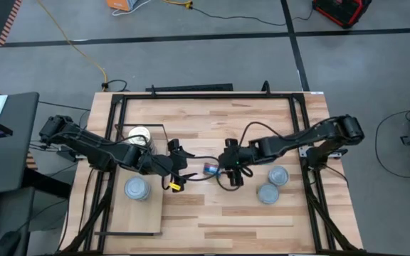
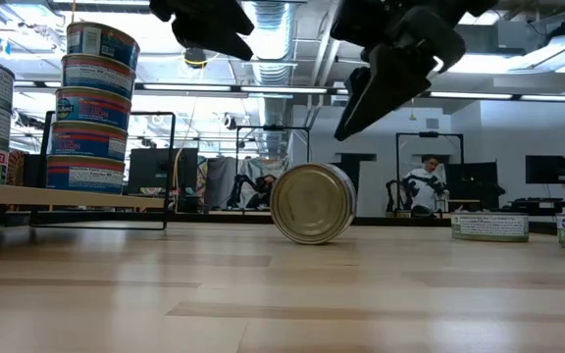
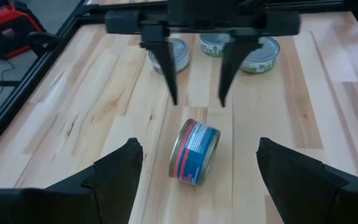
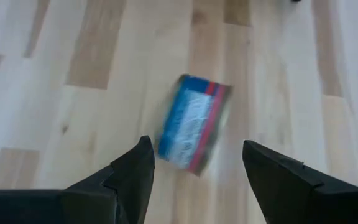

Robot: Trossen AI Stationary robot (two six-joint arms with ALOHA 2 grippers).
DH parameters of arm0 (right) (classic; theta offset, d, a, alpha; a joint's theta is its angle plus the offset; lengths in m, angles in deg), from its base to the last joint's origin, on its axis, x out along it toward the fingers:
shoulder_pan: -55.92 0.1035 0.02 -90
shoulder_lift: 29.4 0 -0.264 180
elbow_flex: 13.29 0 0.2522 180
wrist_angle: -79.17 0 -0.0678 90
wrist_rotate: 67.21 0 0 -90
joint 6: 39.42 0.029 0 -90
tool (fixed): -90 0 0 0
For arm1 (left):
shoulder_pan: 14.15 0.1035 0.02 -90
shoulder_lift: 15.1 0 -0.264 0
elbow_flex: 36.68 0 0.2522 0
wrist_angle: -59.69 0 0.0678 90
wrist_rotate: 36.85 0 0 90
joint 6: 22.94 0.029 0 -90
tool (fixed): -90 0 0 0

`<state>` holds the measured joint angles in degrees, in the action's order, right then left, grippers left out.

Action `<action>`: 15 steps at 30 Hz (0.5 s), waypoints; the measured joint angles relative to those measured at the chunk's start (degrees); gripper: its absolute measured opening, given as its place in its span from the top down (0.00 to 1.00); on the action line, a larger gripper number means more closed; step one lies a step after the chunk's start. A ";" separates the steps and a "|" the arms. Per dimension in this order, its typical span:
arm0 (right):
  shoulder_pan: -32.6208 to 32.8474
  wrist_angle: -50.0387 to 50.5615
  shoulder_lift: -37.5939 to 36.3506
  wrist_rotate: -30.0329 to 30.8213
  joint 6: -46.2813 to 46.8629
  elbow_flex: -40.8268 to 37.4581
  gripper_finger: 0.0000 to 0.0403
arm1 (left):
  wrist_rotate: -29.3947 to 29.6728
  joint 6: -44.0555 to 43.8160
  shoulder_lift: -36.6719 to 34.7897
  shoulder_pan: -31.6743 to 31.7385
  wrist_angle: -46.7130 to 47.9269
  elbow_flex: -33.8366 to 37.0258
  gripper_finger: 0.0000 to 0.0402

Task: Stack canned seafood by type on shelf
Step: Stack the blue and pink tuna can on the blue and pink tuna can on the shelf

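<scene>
A blue-labelled tin is seen lying on its edge on the table, held by neither hand. The left hand and right hand are placed on either side of the tin, fingers apart. Stacked tins are kept on the shelf.

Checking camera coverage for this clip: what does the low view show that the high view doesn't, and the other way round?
Only the low view shows the stack of tins as several layers on the shelf, and a person in the room behind. Only the high view shows the whole table and the left gripper and right gripper, both open. Both show the tin on its edge between the grippers, and the green-labelled tins.
</scene>
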<state>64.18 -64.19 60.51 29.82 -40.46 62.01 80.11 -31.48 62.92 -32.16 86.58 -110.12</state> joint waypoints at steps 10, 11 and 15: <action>1.08 0.04 4.83 -0.04 6.06 0.00 0.27 | -0.15 0.62 0.00 -0.18 1.30 0.02 0.24; 0.98 -0.40 5.35 0.07 7.30 0.00 0.26 | -0.14 0.62 0.00 -0.18 1.42 0.02 0.24; 1.37 -1.25 7.47 5.24 10.54 0.04 0.20 | -0.15 0.71 0.00 -0.18 3.00 0.02 0.24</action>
<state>65.54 -65.44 67.98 35.06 -29.92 62.05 79.96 -30.77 62.92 -32.34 89.58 -110.10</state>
